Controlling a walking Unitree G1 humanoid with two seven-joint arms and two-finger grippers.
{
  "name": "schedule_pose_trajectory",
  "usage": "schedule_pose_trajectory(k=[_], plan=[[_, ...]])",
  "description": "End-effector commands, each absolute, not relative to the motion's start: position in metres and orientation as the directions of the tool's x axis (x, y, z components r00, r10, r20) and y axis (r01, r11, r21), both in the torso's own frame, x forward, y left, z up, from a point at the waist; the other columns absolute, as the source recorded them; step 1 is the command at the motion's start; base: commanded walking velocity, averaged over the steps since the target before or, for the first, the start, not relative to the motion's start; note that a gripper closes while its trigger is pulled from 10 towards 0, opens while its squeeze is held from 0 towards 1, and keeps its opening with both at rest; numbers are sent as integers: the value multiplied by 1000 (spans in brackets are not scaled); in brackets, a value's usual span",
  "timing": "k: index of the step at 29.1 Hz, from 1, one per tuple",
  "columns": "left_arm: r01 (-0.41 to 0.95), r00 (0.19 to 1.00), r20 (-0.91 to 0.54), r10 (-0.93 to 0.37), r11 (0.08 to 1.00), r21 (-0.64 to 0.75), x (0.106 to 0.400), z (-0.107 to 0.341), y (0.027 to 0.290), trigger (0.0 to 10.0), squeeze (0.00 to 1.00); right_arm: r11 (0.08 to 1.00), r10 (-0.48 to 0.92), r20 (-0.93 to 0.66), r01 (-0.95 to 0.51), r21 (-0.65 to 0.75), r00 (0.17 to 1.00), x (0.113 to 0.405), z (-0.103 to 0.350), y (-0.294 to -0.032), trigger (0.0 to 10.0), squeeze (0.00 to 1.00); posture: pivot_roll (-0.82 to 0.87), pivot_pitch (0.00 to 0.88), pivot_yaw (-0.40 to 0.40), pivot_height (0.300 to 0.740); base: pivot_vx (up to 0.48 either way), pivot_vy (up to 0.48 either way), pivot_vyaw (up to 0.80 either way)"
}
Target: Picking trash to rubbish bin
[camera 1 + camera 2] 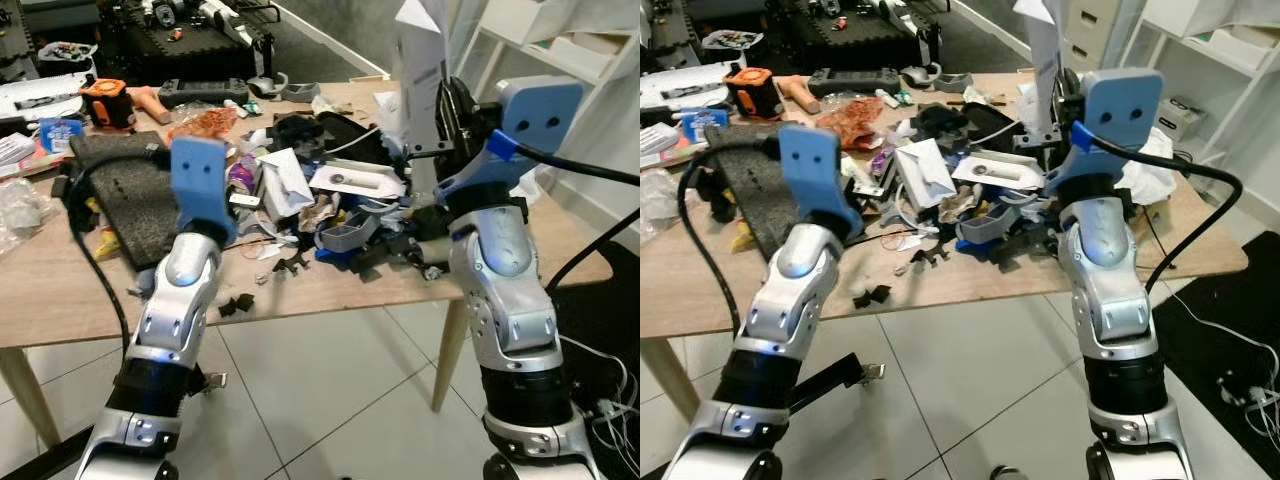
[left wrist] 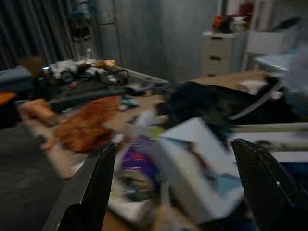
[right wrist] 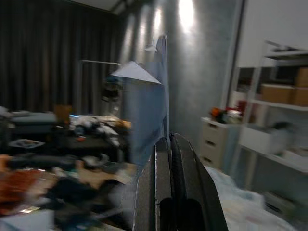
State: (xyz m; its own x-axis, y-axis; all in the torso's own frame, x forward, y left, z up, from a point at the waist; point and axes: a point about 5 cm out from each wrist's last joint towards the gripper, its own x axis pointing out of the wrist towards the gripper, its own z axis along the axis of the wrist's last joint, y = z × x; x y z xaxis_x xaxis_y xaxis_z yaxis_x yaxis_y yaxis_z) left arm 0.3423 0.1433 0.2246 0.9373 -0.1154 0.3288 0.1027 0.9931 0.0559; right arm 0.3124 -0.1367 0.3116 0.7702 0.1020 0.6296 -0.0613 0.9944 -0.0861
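Two silver arms reach out over the floor toward the wooden counter [image 1: 60, 300]. To do this step well, the right hand [image 3: 168, 144] should keep its pinch tight, lift the paper clear of the pile, and carry it slowly so it does not slip out before it gets to a bin. Its two black fingers are pressed together on a tall white piece of paper [image 1: 422, 70], which sticks straight up above the right end of the counter. The left hand [image 2: 178, 178] has its fingers spread wide and holds nothing. It hangs just over the heap of trash [image 1: 330, 215] in the middle of the counter, near a white folded paper [image 2: 202, 163] and a purple wrapper [image 2: 139, 166]. A dark mat [image 1: 135, 190] lies beside the heap, to the left.
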Motion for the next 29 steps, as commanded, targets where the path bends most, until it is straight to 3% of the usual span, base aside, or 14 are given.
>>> schedule_pose_trajectory(k=[1,9,29], plan=[[78,932,348,-98,995,69,339,227,148,10000,0,994,97,622,-47,-96,777,313,309,-140,10000,0,-8,155,0,740,0,0,-800],[-7,918,397,2,1000,10,337,234,158,10000,0,991,131,622,-80,-110,772,313,309,-133,10000,0,-5,157,-8,740,0,0,-800],[-4,910,415,10,1000,-16,335,236,155,10000,0,987,158,630,-109,-116,760,311,311,-125,10000,0,-13,143,-10,740,0,0,-800]])
